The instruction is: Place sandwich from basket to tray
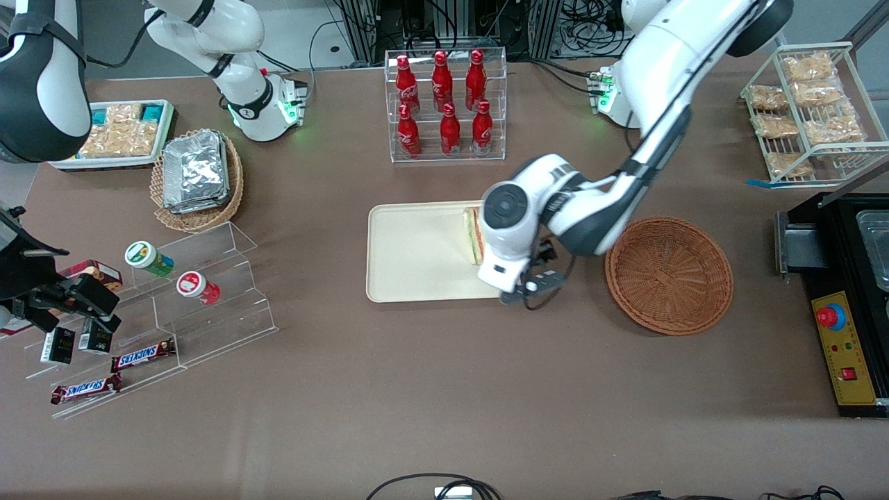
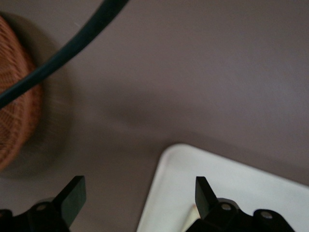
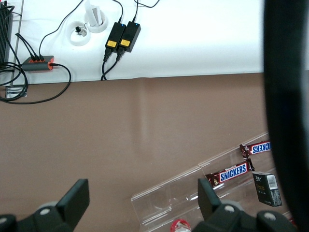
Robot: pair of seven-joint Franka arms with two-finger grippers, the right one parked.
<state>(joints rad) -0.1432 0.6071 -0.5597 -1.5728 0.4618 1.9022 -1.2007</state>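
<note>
The sandwich stands on edge on the cream tray, at the tray's end nearest the basket. The reddish-brown basket sits beside the tray toward the working arm's end and looks empty. My gripper hangs well above the tray's corner nearest the front camera, just nearer to that camera than the sandwich. In the left wrist view the gripper is open, its fingers wide apart with nothing between them. They are well above the tray's rim, and the basket's wall shows off to one side.
A clear rack of red bottles stands farther from the front camera than the tray. A tan basket of foil packets and a clear stepped stand lie toward the parked arm's end. A wire rack and black machine sit at the working arm's end.
</note>
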